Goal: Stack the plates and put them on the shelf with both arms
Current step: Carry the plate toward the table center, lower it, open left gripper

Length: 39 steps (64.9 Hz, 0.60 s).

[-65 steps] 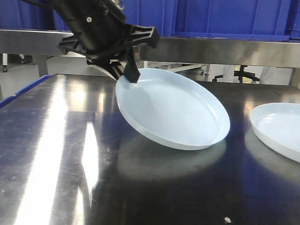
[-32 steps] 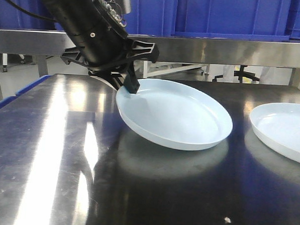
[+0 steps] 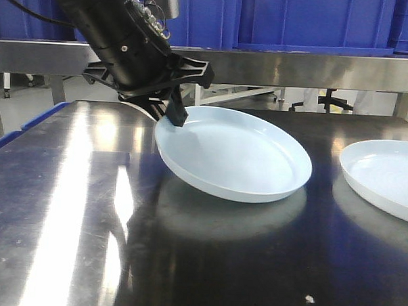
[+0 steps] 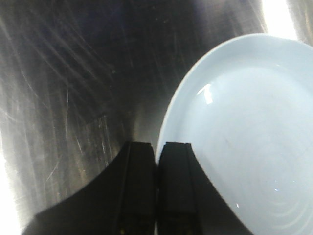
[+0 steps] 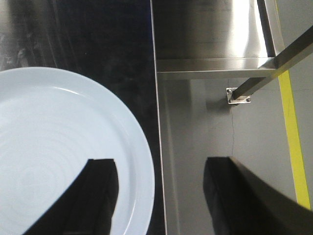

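Note:
A pale bluish-white plate (image 3: 234, 154) is tilted, its left rim lifted off the steel table. My left gripper (image 3: 173, 112) is shut on that rim; in the left wrist view the gripper (image 4: 157, 147) pinches the plate's (image 4: 244, 132) edge between its two fingers. A second plate (image 3: 386, 176) lies flat at the right edge of the front view. In the right wrist view my right gripper (image 5: 159, 166) is open, high above this plate's (image 5: 58, 147) right rim, one finger over the plate and the other past the table edge. The right arm is out of the front view.
The dark reflective steel table (image 3: 86, 209) fills the foreground. Behind it runs a steel shelf rail (image 3: 296, 67) with blue crates (image 3: 298, 21) above. The table's right edge (image 5: 157, 147) drops to the floor, with a yellow line (image 5: 292, 137) there.
The left gripper and the tilted plate have shifted slightly left and a little lower. The second plate has not moved.

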### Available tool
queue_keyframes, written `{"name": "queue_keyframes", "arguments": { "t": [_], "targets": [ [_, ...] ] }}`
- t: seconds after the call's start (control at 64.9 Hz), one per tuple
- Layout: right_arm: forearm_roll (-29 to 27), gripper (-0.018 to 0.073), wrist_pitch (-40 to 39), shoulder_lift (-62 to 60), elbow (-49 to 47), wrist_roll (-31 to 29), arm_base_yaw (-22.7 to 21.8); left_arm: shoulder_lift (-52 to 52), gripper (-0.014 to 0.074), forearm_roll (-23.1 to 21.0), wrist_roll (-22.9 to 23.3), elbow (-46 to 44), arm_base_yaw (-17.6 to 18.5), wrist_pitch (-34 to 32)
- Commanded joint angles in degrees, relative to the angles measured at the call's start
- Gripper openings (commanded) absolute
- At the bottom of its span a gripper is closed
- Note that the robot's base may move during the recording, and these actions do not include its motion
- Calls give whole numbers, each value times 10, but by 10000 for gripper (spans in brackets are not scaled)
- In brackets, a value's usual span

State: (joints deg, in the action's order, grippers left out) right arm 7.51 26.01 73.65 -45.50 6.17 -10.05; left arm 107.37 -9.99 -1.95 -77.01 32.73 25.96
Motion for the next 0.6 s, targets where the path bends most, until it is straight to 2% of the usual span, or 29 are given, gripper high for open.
{"name": "queue_keyframes", "arguments": {
  "t": [0.0,0.586],
  "targets": [
    [5,498,-27,-13,-21,-5,-4,-19,95,-1,3,-19,4,-31],
    [4,498,-27,-13,-21,-5,-4,-5,97,-16,3,-19,4,-35]
  ]
}}
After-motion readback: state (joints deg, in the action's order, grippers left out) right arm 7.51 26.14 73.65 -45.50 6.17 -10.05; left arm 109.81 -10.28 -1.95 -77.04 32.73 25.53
